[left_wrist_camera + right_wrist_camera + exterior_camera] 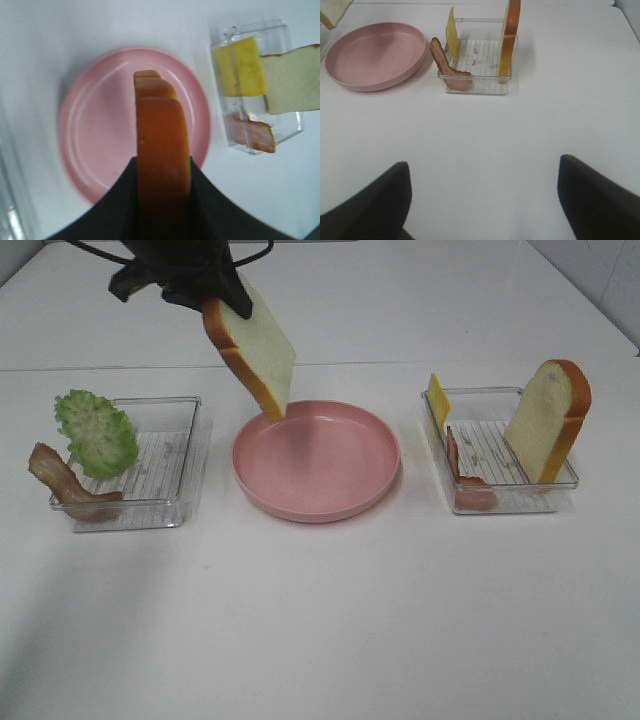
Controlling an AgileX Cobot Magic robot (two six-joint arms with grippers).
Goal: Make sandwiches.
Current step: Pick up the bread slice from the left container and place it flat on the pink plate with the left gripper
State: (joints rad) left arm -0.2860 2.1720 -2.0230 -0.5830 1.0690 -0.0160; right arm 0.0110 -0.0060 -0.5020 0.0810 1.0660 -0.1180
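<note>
My left gripper [215, 302] is shut on a white bread slice [250, 350] with an orange-brown crust. The slice hangs tilted, its lower corner just over the far rim of the round pink plate [315, 502]. In the left wrist view the crust [162, 135] runs between the dark fingers above the plate [95, 135]. My right gripper [480, 200] stands open high over the bare table, nothing between its fingers. No sandwiches are in view, only loose parts.
The left clear tray [185, 455] holds green lettuce [95, 432] and a bacon strip [60, 480]. The right clear tray [500, 502] holds a yellow cheese slice [438, 400], bacon [465, 475] and an upright bread slice [548, 420].
</note>
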